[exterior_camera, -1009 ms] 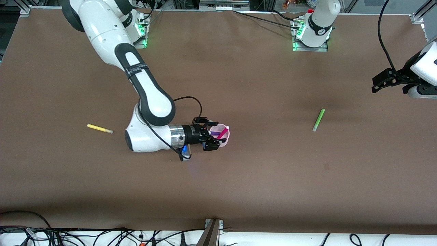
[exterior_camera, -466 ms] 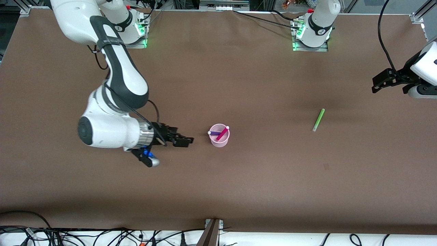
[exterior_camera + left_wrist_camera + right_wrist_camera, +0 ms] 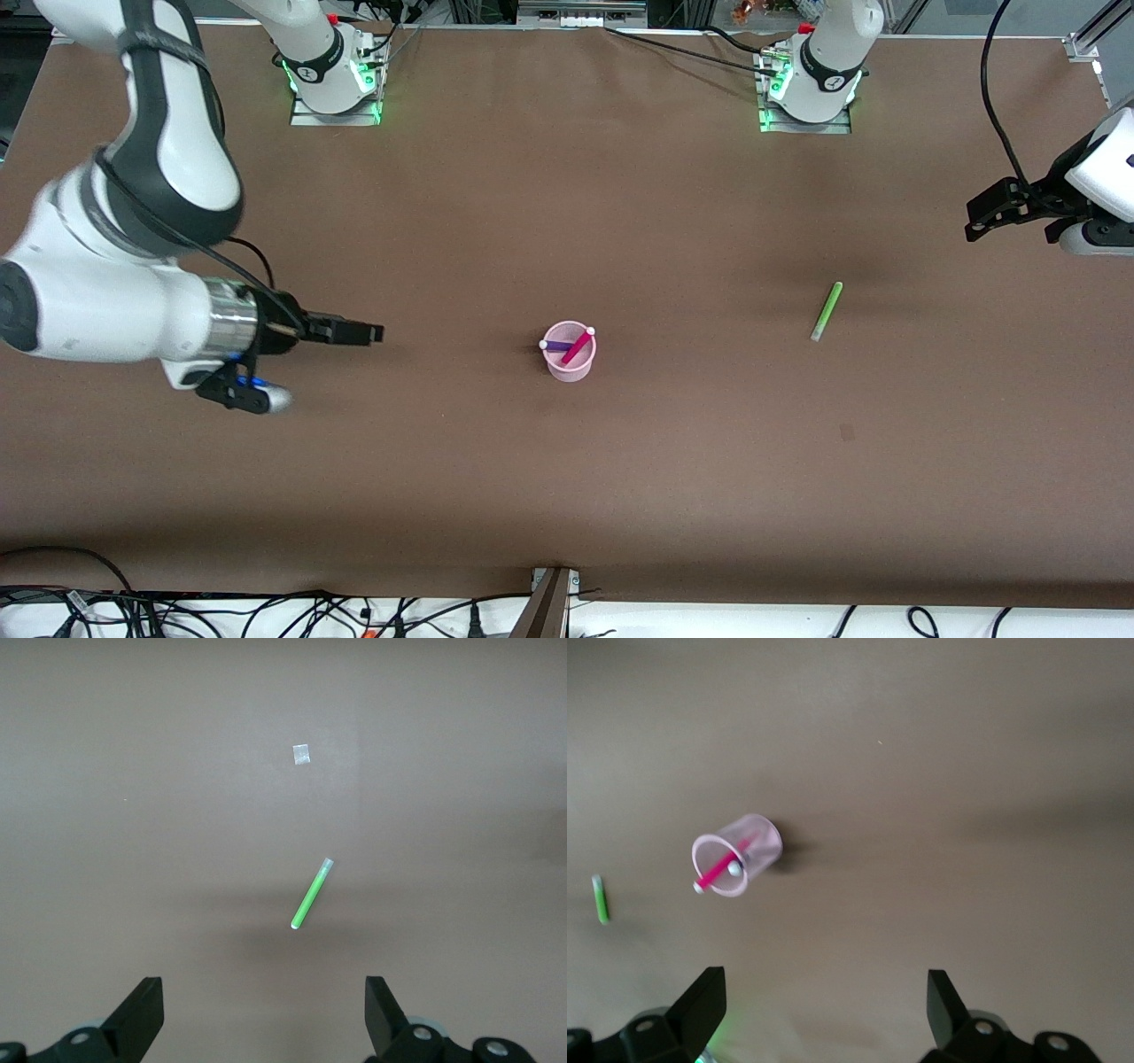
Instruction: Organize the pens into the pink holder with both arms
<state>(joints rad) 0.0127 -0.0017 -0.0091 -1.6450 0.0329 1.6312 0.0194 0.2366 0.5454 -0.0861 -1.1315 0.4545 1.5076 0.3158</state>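
Note:
The pink holder [image 3: 568, 364] stands mid-table with the purple pen [image 3: 556, 346] and the magenta pen [image 3: 578, 346] leaning in it. It also shows in the right wrist view [image 3: 757, 843], with the magenta pen [image 3: 718, 871] inside. The green pen [image 3: 826, 312] lies flat toward the left arm's end of the table and shows in the left wrist view [image 3: 312, 895]. My right gripper [image 3: 368, 333] is open and empty, up above the table toward the right arm's end, well apart from the holder. My left gripper [image 3: 974, 226] waits open in the air near the green pen. The yellow pen is hidden.
A small pale mark [image 3: 846, 431] is on the brown table [image 3: 620, 496], nearer to the camera than the green pen. Cables lie along the table's near edge. The arm bases stand at the top of the front view.
My right gripper has drawn away from the holder toward the right arm's end, leaving the magenta pen in the holder. The right arm now covers the yellow pen. The left arm has not moved.

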